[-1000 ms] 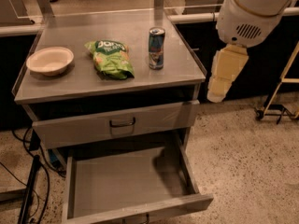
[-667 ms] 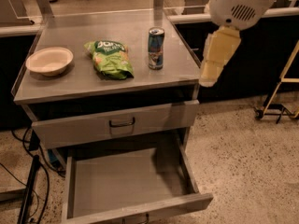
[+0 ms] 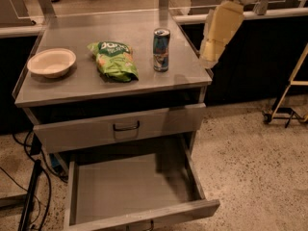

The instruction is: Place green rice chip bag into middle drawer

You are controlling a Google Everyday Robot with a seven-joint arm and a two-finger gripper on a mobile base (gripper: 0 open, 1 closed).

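The green rice chip bag [image 3: 115, 59] lies flat on the grey cabinet top [image 3: 144, 83], between a bowl and a can. The middle drawer [image 3: 130, 189] is pulled out below and shows a bare grey tray with a plain flat front [image 3: 144, 219]. My gripper [image 3: 210, 57] is cream-coloured and hangs tip-down over the cabinet top's right edge. It is to the right of the can and well apart from the bag. Nothing shows in it.
A blue drink can [image 3: 161, 49] stands upright just right of the bag. A white bowl [image 3: 51, 61] sits at the left. The drawer front with a dark bar handle [image 3: 126, 126] is above the open drawer. Cables [image 3: 29, 196] lie at the left and a wheeled frame [image 3: 288, 105] at the right.
My gripper has moved left and up, from beside the cabinet's right side to over its right edge near the can. The bag, can and drawers have not moved.
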